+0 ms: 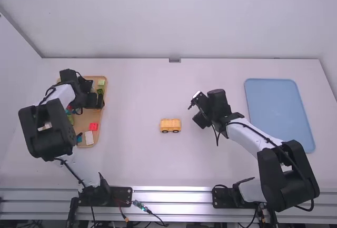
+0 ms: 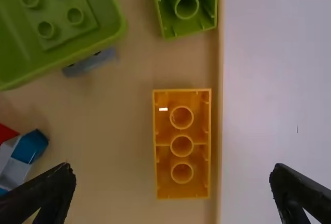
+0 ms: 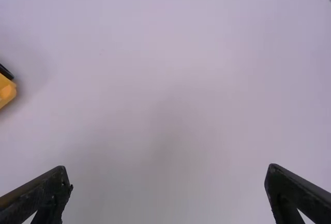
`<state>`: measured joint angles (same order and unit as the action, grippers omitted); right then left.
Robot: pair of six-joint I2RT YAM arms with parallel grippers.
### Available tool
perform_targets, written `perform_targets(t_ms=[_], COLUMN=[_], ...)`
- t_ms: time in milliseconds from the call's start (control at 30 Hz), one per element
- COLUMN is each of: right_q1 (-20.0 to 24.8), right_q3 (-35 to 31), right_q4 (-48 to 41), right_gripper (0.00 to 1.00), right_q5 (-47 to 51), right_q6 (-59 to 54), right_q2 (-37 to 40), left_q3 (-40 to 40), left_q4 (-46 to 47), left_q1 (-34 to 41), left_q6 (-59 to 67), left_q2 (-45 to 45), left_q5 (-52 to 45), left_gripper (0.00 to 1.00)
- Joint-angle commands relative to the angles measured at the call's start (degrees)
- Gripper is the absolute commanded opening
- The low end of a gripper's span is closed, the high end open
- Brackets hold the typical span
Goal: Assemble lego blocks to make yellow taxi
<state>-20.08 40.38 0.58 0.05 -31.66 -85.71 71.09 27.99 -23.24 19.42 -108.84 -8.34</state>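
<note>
Left gripper [image 2: 173,168] is spread wide over the block [image 2: 181,167] in the tray [image 2: 119,146]. Right gripper [image 3: 167,168] is spread too, near the car [image 1: 170,126]. The block looks light, hard: pinch its long sides.

White table [image 1: 126,159] — on it, tan tray [image 1: 93,116], yellow vehicle [image 1: 170,125], blue tray [image 1: 278,112].

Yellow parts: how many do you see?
2: the wheeled car, counted as one, mid-table; an upturned block in the tan tray. The left arm may hide others.
</note>
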Motion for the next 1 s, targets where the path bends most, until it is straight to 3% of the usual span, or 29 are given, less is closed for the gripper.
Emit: perform_targets(t_ms=[0, 33, 67, 133, 467, 567, 733, 800, 833, 867, 967], right_q1=[-0.2, -0.2, -0.2, -0.2, -0.2, -0.2, -0.1, -0.1, -0.1, -0.1, -0.3], right_q3=[0.1, 0.1, 0.1, 0.1, 0.1, 0.1, 0.1, 0.1, 0.1, 0.1, 0.1], right_q4=[0.1, 0.1, 0.1, 0.1, 0.1, 0.1, 0.1, 0.1, 0.1, 0.1, 0.0], right_gripper=[0.99, 0.99, 0.99, 0.99, 0.99, 0.99, 0.99, 0.99, 0.99, 0.99, 0.99], right_q5=[0.0, 0.0, 0.0, 0.0, 0.0, 0.0, 0.0, 0.0, 0.0, 0.0, 0.0], right_q6=[0.2, 0.2, 0.2, 0.2, 0.3, 0.4, 0.4, 0.4, 0.4, 0.4, 0.4], right_q2=[0.9, 0.9, 0.9, 0.9, 0.9, 0.9, 0.9, 0.9, 0.9, 0.9, 0.9], left_q3=[-0.3, -0.3, -0.3, -0.3, -0.8, -2.3, -4.1, -4.6, -4.9, -5.1, -6.1], left_q4=[0.3, 0.7, 0.9, 1.3, 0.5, -1.8, -4.6, -5.3, -5.7, -5.9, -7.2], left_q1=[-0.4, -0.3, -0.3, -0.3, -0.3, -0.3, 0.0, 0.0, 0.0, 0.0, 0.0], left_q6=[-0.4, -0.4, -0.4, -0.4, -0.5, -0.4, -1.8, -1.9, -1.9, -1.9, -1.9], left_q2=[1.3, 1.3, 1.3, 1.3, 1.3, 1.3, 1.3, 1.3, 1.3, 1.3, 1.3], left_q5=[0.4, 0.4, 0.4, 0.5, 1.7, 1.7, 1.9, 1.7, 1.7, 1.7, 1.8], left_gripper=[0.96, 0.89, 0.76, 0.73, 0.78, 0.72, 0.80, 0.77, 0.64, 0.59, 0.59])
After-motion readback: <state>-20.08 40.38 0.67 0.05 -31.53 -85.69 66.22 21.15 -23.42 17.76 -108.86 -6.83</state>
